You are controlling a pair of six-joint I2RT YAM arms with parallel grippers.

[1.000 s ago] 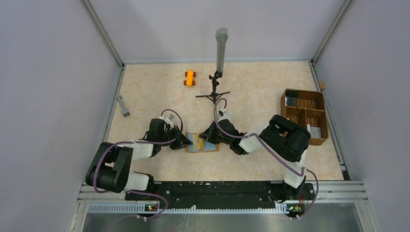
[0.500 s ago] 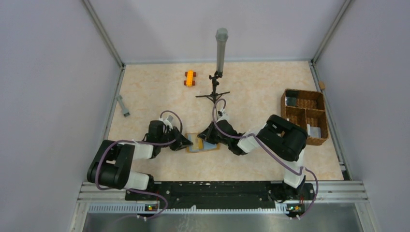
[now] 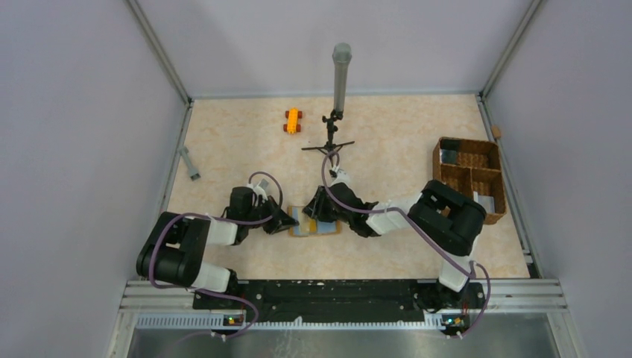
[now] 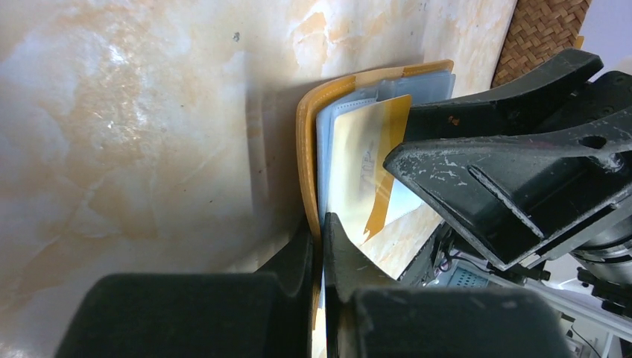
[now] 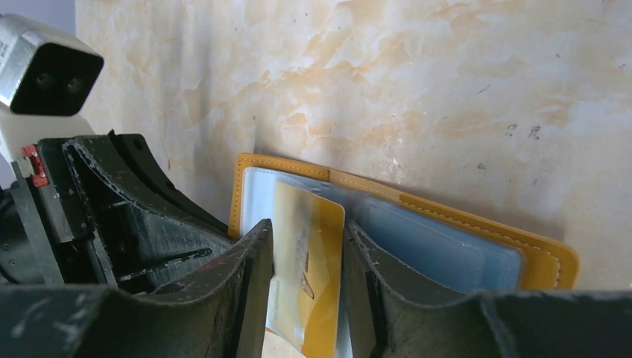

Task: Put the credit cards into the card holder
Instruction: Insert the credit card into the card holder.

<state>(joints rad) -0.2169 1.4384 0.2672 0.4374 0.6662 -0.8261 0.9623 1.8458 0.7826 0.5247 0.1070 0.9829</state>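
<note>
The mustard-orange card holder (image 3: 322, 228) lies open on the table between the two arms, its clear sleeves facing up. My left gripper (image 4: 320, 224) is shut on the holder's (image 4: 304, 142) near orange edge, pinching the cover and a sleeve. A cream-and-yellow credit card (image 5: 307, 276) lies over the sleeves at the holder's (image 5: 548, 261) left half. My right gripper (image 5: 307, 226) stands open around that card, a finger on each side of it. In the top view the left gripper (image 3: 286, 222) and right gripper (image 3: 315, 211) are apart at the holder and most of it shows.
An orange toy car (image 3: 292, 120) sits at the back. A small tripod (image 3: 330, 140) with a grey tube stands behind the holder. A brown wicker basket (image 3: 469, 179) is at the right. A small grey piece (image 3: 190, 162) lies by the left wall.
My right gripper has opened and let go of the card. My left gripper has closed on the holder's edge. Both wrists shifted slightly.
</note>
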